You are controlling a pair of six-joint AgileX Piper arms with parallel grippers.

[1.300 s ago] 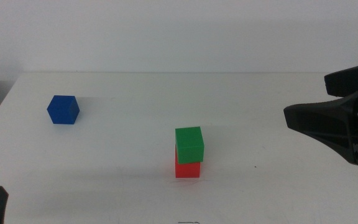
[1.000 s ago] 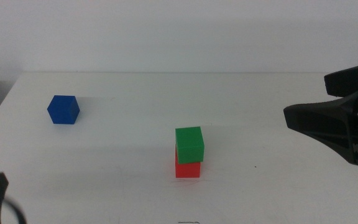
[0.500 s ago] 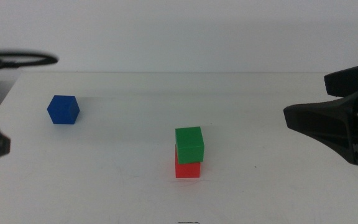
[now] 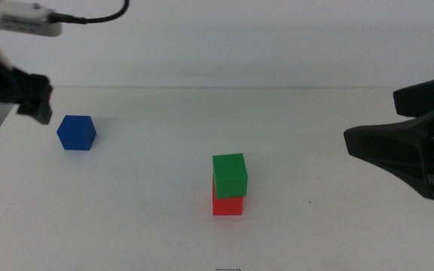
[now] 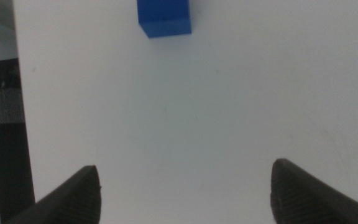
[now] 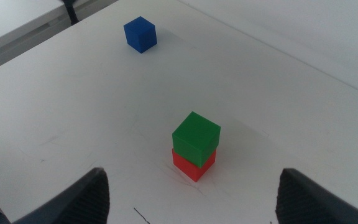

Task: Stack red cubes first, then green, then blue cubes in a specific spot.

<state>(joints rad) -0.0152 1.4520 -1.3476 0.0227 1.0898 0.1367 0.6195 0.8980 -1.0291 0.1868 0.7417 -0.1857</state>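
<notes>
— Left jaws?

— My left gripper (image 5: 182, 186) has them spread wide, nothing between, bare white table (image 5: 229, 112) under them. From the middle view the arm sits up at the far left edge of the table, beside the blue cube (image 4: 77, 132), not touching it. On my left wrist view the blue cube (image 5: 164, 17) lies ahead of the jaws, well apart from them.

— Right side?

— Right gripper (image 4: 409, 135) comes in from the right edge, jaws wide too, holding nothing. It's clear of the stack, off to its right.

— Stack status?

— Green cube (image 4: 230, 175) sits on the red cube (image 4: 227, 205), near the table's middle front. Green is turned slightly and overhangs the red a bit. My right wrist view shows the same: green cube (image 6: 196, 138) on red cube (image 6: 194, 165), blue cube (image 6: 140, 33) alone, well apart toward the far left corner.

— Blue upright?

— Flat on the table (image 4: 164, 181), one corner turned toward the camera.
</notes>
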